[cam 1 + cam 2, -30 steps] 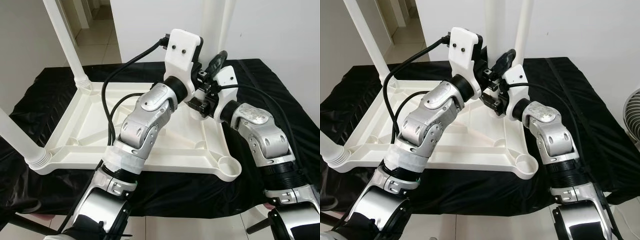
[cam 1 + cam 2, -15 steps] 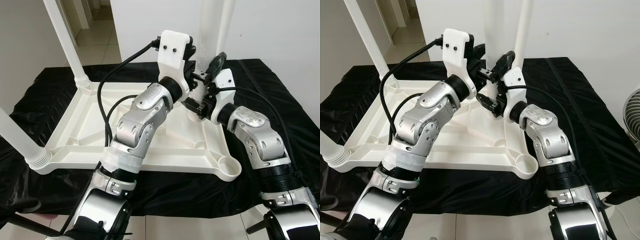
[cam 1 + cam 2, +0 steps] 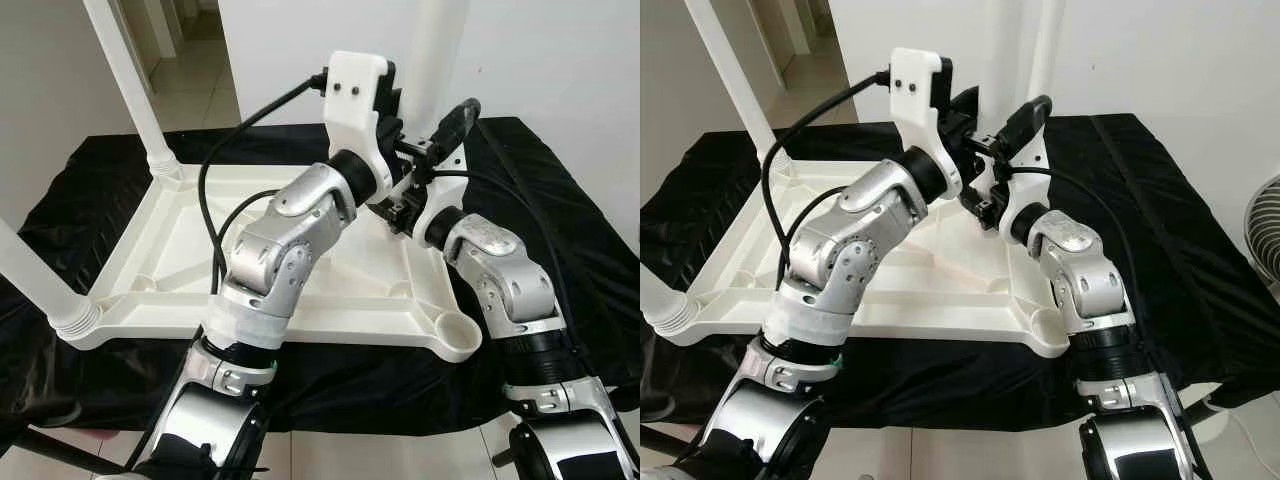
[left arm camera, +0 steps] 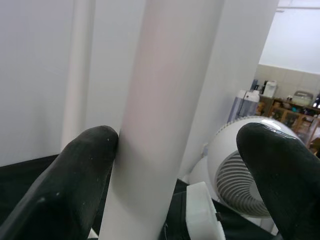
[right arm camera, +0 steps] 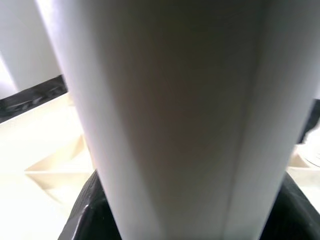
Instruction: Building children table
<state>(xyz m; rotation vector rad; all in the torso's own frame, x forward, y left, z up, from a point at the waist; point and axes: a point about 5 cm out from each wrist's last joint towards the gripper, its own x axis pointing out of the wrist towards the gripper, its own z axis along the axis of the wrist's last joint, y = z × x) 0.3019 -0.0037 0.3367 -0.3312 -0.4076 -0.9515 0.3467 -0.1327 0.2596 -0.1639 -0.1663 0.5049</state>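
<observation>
Left wrist view, white leg (image 4: 165, 115) between parted left claw (image 4: 175, 165) fingers, right claw (image 3: 425, 175) grip unclear.

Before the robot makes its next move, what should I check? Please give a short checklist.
1. Left tool closed on loose leg: not ok, one finger touches, the other stands apart.
2. Right tool grip on that leg: cannot tell.
3. Leg seated in its socket: not ok, the socket is empty.
4. Near right socket filled: not ok, empty.
5. Far left leg and near left leg standing in tabletop: ok.
</observation>
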